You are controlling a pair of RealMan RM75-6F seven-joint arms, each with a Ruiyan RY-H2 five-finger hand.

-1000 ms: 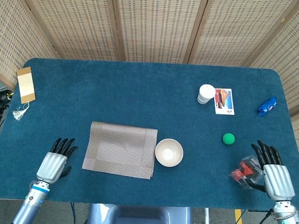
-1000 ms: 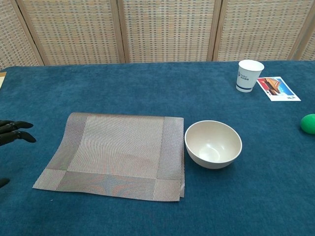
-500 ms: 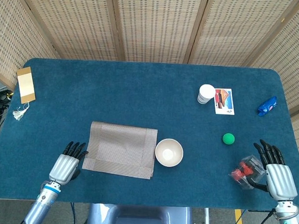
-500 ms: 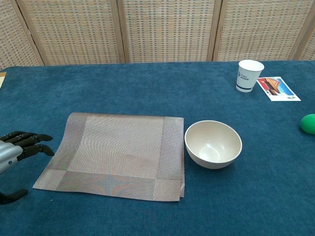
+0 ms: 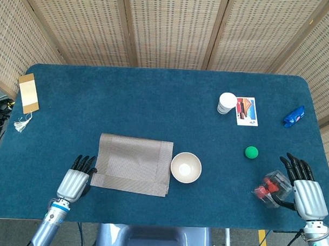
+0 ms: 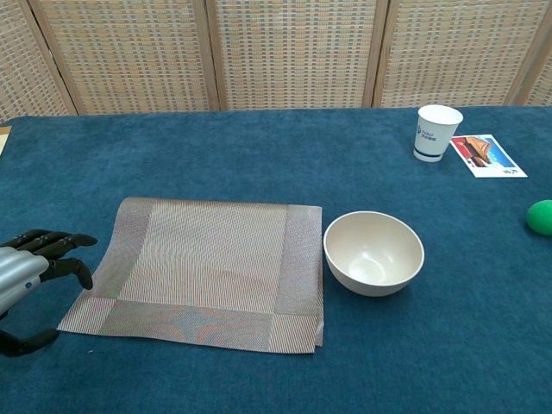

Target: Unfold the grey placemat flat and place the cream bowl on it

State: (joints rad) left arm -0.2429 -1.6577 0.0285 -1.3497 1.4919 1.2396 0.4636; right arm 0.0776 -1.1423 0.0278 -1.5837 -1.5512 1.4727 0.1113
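The grey placemat (image 5: 133, 164) (image 6: 207, 269) lies folded on the blue table, its folded edge on the far side. The cream bowl (image 5: 185, 167) (image 6: 373, 253) stands upright and empty just right of the mat, close to its edge. My left hand (image 5: 76, 179) (image 6: 30, 276) is open and low at the mat's near left corner, fingers spread, a little apart from the mat. My right hand (image 5: 304, 190) is open at the table's near right edge, far from both; the chest view does not show it.
A clear box with red pieces (image 5: 271, 188) lies beside my right hand. A green ball (image 5: 251, 152) (image 6: 542, 216), a white paper cup (image 5: 227, 102) (image 6: 436, 132), a picture card (image 5: 247, 111) and a blue object (image 5: 294, 116) sit on the right. A tan tag (image 5: 28, 92) lies far left.
My left hand has moved right and nearer the mat's near left corner over the last second. My right hand has hardly shifted. Mat and bowl are unmoved.
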